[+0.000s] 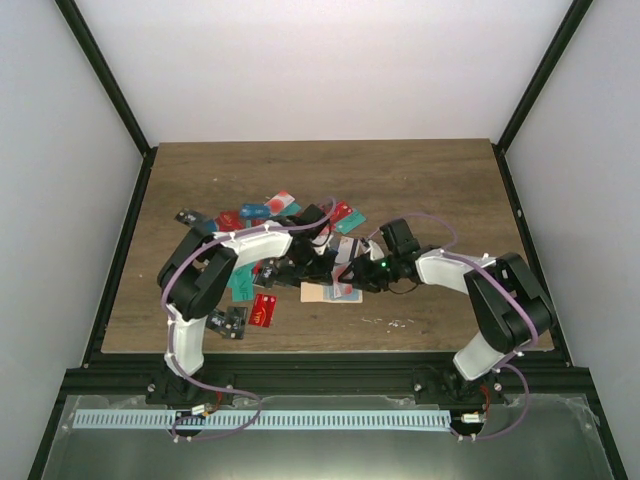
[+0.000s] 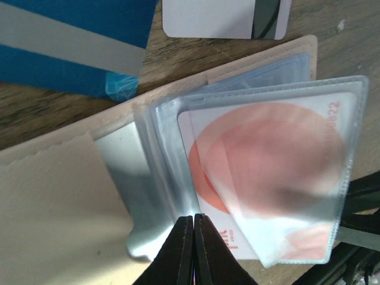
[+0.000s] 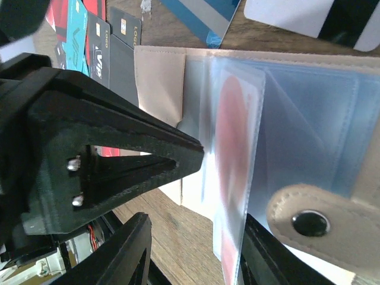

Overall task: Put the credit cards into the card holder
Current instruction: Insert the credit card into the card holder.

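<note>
The tan card holder (image 2: 53, 196) lies open on the table, its clear sleeves fanned out. One sleeve holds a white card with a red circle (image 2: 267, 160). My left gripper (image 2: 194, 217) is shut, its tips pressing on the sleeves beside that card. In the right wrist view the holder (image 3: 157, 83) shows its snap tab (image 3: 309, 222), and the sleeve with the card (image 3: 237, 136) stands on edge. My right gripper (image 3: 196, 237) is open around that sleeve's lower edge. Both grippers meet over the holder (image 1: 322, 292) in the top view. Loose credit cards (image 1: 265, 210) lie scattered behind it.
A blue card (image 2: 71, 41) and a white card with a dark stripe (image 2: 225, 18) lie just beyond the holder. A red card (image 1: 263, 309) and a black card (image 1: 228, 322) lie near the table's front left. The left gripper's black fingers (image 3: 119, 160) fill the right wrist view's left.
</note>
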Robot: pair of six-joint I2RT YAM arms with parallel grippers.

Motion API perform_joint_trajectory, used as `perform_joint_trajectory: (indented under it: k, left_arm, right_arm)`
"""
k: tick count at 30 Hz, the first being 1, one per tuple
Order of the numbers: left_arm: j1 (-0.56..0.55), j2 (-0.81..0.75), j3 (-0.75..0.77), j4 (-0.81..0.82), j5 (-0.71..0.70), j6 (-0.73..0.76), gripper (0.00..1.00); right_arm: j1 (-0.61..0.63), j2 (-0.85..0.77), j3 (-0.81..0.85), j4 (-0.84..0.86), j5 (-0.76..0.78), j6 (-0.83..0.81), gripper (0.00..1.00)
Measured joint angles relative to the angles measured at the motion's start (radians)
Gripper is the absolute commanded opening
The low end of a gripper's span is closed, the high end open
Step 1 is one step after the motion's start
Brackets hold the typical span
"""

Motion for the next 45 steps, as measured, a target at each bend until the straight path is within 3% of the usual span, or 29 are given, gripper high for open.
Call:
perform_joint_trajectory:
  k: [14, 26, 37, 45]
  left_arm:
    - [0.080, -0.201, -0.029, -0.035, -0.045, -0.054, 0.04]
    - [0.222, -0.402, -0.249, -0.058, -0.108, -0.062, 0.05]
    - [0.261, -0.559, -0.410, -0.128, -0.220, -0.037, 0.29]
    - [0.261, -0.598, -0.526, -0.140, -0.259, -0.033, 0.41]
  right_arm:
    - [0.054, 0.045, 0.098, -0.030, -0.007, -0.004, 0.42]
    - [0.150, 0.191, 0.245, -0.038, -0.045, -0.004, 0.45]
    - [0.187, 0.233, 0.319, -0.048, -0.078, -0.017, 0.46]
    - [0.206, 0.160, 0.241, -0.029, -0.078, -0.006, 0.46]
